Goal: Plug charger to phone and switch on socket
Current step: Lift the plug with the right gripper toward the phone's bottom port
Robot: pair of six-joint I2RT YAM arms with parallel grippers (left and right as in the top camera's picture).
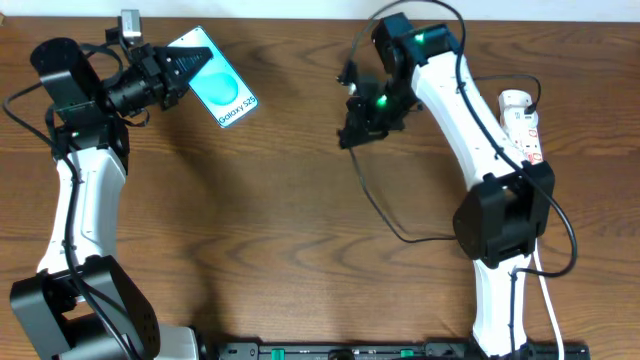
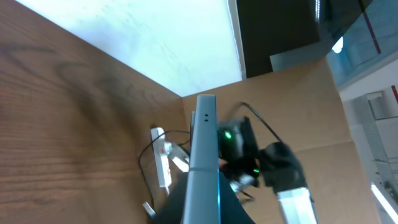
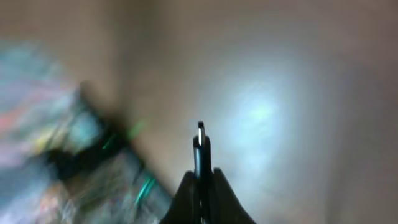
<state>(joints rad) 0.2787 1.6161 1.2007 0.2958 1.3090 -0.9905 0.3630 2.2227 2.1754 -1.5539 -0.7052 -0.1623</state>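
Closest to the robot's base, the charger (image 1: 400, 235) lies as a thin black cable in a loose curve on the bare table (image 1: 280, 250). From there it climbs toward the right gripper (image 1: 358, 125). That gripper hangs over the middle of the table, its fingers (image 3: 186, 199) pinched tight on the plug. In the blurred right wrist view, the small metal tip stands straight out between them. The gripper is well apart from the phone (image 1: 228, 92), with open wood between the two.

Off to the right, beside the right arm's upper link, the socket (image 1: 522, 118) lies flat on the table. Its rounded end points away from the base, and small red marks show along it. Neither gripper touches it.

Farthest out, at the left rear, the left gripper (image 1: 185, 66) is clamped on one end of the phone. The teal screen faces up, and the "Galaxy S25" band is at the free end, angled toward the right arm. The left wrist view shows the phone edge-on between the fingers, its far end aimed at the right gripper, with the socket beyond.
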